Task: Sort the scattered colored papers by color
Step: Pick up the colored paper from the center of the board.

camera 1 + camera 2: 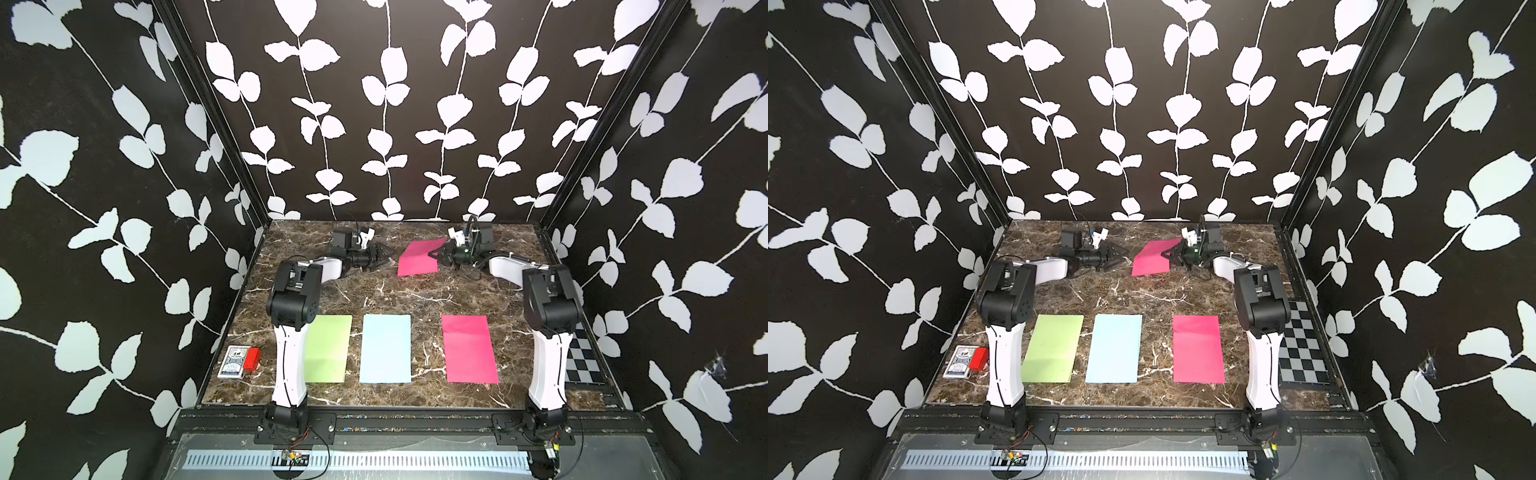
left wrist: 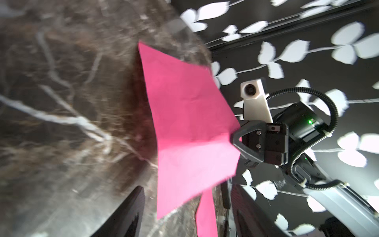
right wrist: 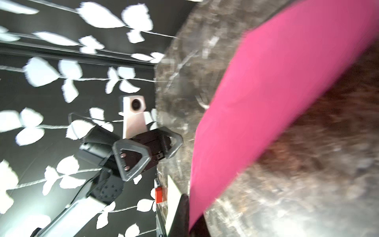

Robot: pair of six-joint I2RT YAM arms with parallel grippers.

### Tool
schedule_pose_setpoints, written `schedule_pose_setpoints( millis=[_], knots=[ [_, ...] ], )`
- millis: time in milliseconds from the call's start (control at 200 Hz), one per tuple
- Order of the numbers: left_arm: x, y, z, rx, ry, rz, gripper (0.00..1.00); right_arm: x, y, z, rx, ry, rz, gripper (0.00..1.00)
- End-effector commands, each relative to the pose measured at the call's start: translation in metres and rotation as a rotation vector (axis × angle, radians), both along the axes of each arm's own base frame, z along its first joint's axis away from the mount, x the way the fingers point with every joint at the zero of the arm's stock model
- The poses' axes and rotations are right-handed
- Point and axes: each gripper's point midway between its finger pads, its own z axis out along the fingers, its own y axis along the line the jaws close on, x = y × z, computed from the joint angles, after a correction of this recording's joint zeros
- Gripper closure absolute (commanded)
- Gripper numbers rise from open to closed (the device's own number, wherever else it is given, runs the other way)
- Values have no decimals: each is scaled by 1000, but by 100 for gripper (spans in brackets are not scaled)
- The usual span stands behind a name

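Left wrist view: right gripper (image 2: 233, 139) clamps a magenta sheet (image 2: 184, 115) near the tabletop's (image 2: 61, 102) far edge. Jaws of the left gripper (image 1: 386, 257) stand apart.

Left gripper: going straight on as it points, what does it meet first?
Probably the raised pink sheet pinched by the right gripper; the open left gripper aims at its free edge, though height is unclear.

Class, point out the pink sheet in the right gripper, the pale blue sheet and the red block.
held pink sheet (image 2: 184, 115): left wrist view, its middle
pale blue sheet (image 1: 385, 348): a top view, its middle
red block (image 1: 252, 359): a top view, its top
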Motion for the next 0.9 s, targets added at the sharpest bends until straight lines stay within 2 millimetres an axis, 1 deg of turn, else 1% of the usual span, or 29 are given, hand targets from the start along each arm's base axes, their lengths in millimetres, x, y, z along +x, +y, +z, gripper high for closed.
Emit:
schedule_pose_setpoints(
  millis=[0, 25, 35, 50, 150, 200, 300, 470, 555, 665, 700, 895],
  knots=[
    [-20, 0, 64, -117, -151, -84, 32, -25, 11, 28, 29, -87, 52, 100],
    [-25, -1, 69, -131, -156, -99, 32, -28, 13, 37, 35, -106, 58, 100],
    [-27, -1, 71, -135, -159, -106, 32, -33, 13, 32, 32, -91, 60, 100],
    [-28, 0, 74, -142, -163, -111, 31, -37, 13, 31, 32, -90, 63, 100],
    [-42, 0, 88, -162, -187, -137, 31, -55, 15, 47, 44, -122, 84, 100],
    [-46, 2, 92, -163, -197, -140, 31, -64, 17, 57, 51, -143, 99, 100],
    [-53, 4, 97, -156, -205, -141, 31, -77, 16, 68, 36, -169, 114, 100],
    [-62, 6, 95, -129, -205, -136, 30, -86, 15, 90, 40, -214, 118, 100],
    [-66, 8, 88, -108, -192, -130, 31, -90, 17, 101, 47, -234, 123, 100],
    [-69, 9, 82, -102, -181, -127, 30, -95, 21, 110, 49, -249, 136, 100],
    [-69, 9, 83, -113, -183, -127, 30, -96, 23, 112, 49, -253, 142, 100],
    [-69, 4, 107, -232, -187, -122, 30, -98, 34, 114, 49, -267, 165, 100]
  ],
)
